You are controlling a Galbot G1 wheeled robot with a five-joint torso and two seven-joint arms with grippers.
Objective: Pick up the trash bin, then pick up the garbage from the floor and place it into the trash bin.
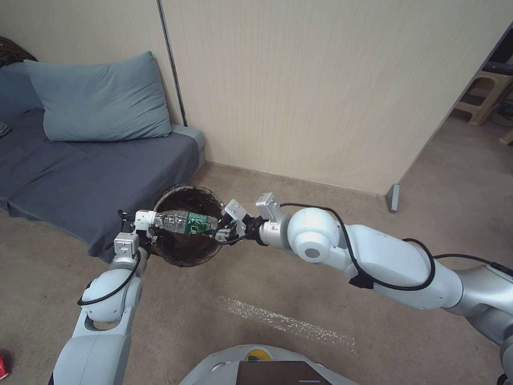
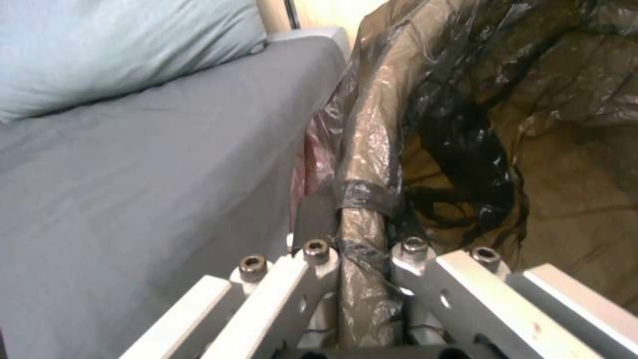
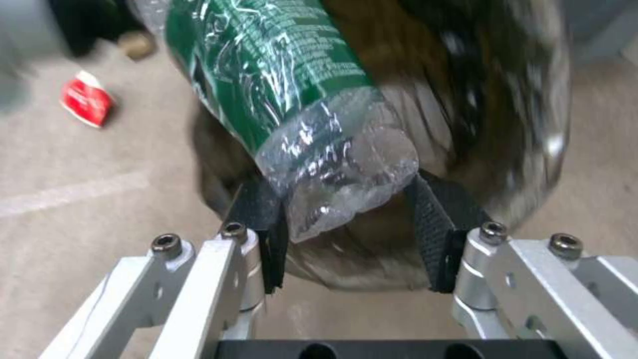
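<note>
The trash bin (image 1: 184, 251), lined with a dark brown bag, is held at its rim by my left gripper (image 1: 149, 235), next to the sofa's corner. In the left wrist view the left gripper (image 2: 359, 244) is shut on the bag-covered rim (image 2: 362, 164). A crushed clear bottle with a green label (image 1: 187, 222) lies level across the bin's mouth. My right gripper (image 1: 220, 229) is shut on its base. In the right wrist view the bottle (image 3: 292, 89) sits between the black pads (image 3: 435, 234), over the bin (image 3: 505, 129).
A dark grey sofa (image 1: 80, 176) with a blue pillow (image 1: 101, 101) stands left of the bin, against a beige wall (image 1: 294, 96). A red packet (image 3: 86, 102) lies on the carpet. A shiny clear strip (image 1: 288, 321) lies on the open carpet ahead of my base (image 1: 256, 366).
</note>
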